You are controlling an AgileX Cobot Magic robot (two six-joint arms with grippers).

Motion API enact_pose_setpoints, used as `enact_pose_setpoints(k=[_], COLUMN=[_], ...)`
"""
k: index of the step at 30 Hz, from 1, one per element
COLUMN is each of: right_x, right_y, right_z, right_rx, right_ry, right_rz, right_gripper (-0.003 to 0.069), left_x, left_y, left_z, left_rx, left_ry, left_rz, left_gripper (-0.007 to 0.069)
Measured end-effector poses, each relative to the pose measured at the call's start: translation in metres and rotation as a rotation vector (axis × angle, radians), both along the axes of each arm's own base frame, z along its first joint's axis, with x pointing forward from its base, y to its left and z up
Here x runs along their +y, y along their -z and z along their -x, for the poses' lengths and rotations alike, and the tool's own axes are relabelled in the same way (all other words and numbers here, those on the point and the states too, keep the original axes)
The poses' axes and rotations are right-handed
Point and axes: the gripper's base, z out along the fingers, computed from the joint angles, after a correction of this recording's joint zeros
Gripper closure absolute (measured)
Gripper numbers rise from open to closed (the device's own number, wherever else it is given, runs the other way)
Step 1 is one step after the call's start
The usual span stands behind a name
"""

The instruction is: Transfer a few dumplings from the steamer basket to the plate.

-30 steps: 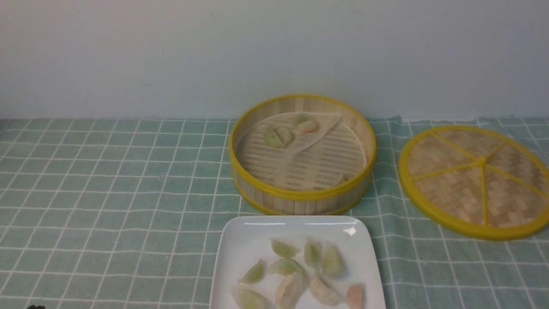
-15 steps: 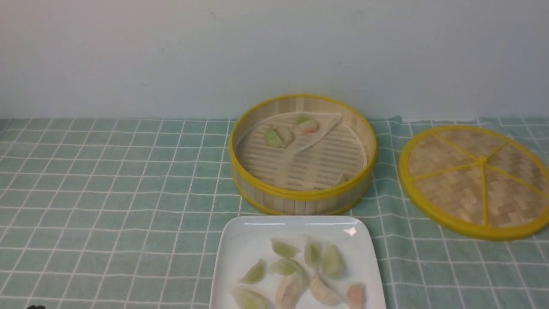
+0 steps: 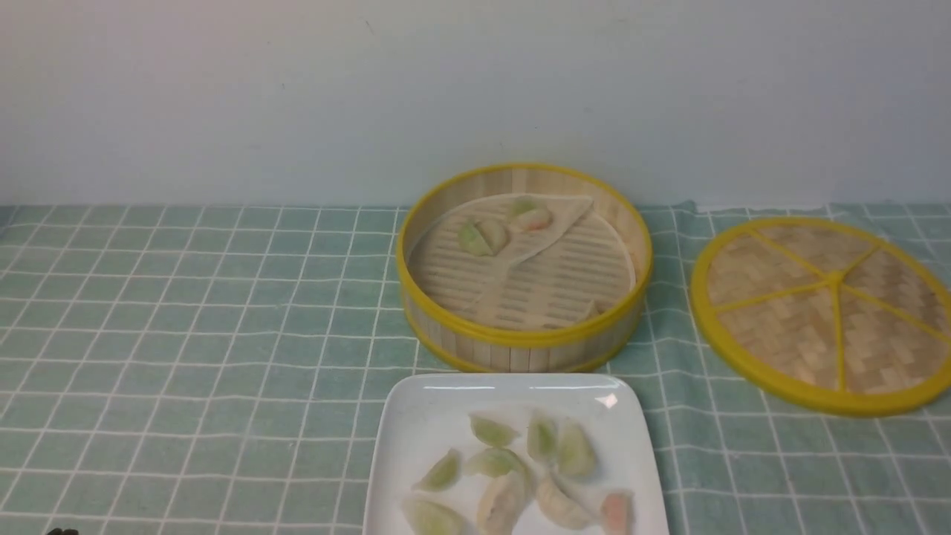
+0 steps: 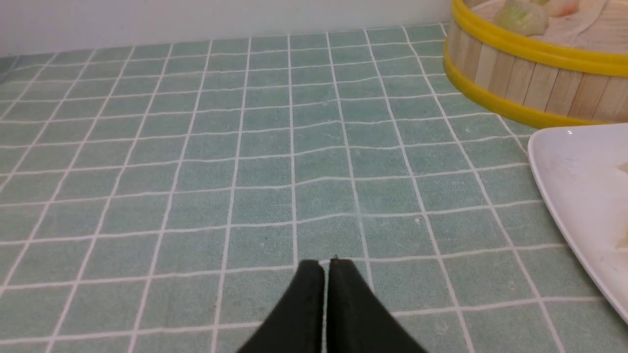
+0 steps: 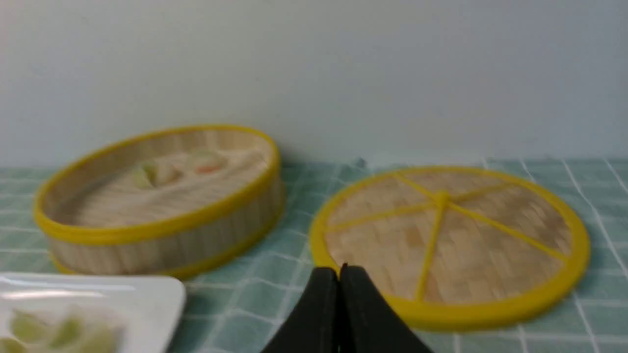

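Note:
The steamer basket (image 3: 520, 338) stands at the middle back with a folded pale liner; a green dumpling (image 3: 481, 237) and a pink-tinged dumpling (image 3: 530, 216) lie at its far side. In front of it the white plate (image 3: 416, 431) carries several dumplings (image 3: 513, 472). My left gripper (image 4: 326, 263) is shut and empty over bare cloth, left of the plate (image 4: 574, 196) and basket (image 4: 520, 83). My right gripper (image 5: 339, 269) is shut and empty, near the front rim of the lid, with the basket (image 5: 162, 235) and plate (image 5: 147, 299) to its left. Neither gripper shows in the front view.
The flat woven yellow-rimmed lid (image 3: 825, 312) lies on the cloth right of the basket, also seen as the lid (image 5: 451, 245) in the right wrist view. A green checked tablecloth (image 3: 186, 334) covers the table up to a pale wall behind.

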Motion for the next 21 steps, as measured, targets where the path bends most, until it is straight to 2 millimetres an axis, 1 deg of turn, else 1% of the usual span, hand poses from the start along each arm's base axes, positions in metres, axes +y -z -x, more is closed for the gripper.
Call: enact_pose_setpoints(k=[1, 2, 7, 21], right_x=[-0.001, -0.003, -0.005, -0.005], right_y=[0.01, 0.023, 0.022, 0.022], right_z=[-0.001, -0.002, -0.002, -0.002], right_rx=[0.028, 0.082, 0.061, 0.06], right_ry=[0.028, 0.062, 0.097, 0.099], right_rz=[0.009, 0.018, 0.024, 0.024], right_gripper=[0.0673, 0.0673, 0.0673, 0.0673], left_x=[0.0, 0.0, 0.0, 0.0], left_y=[0.0, 0.0, 0.0, 0.0], left_z=[0.0, 0.0, 0.0, 0.0], left_rx=[0.0, 0.0, 0.0, 0.0], left_ry=[0.0, 0.0, 0.0, 0.0], left_rz=[0.0, 0.0, 0.0, 0.0], left_gripper=[0.0631, 0.0631, 0.0631, 0.0631])
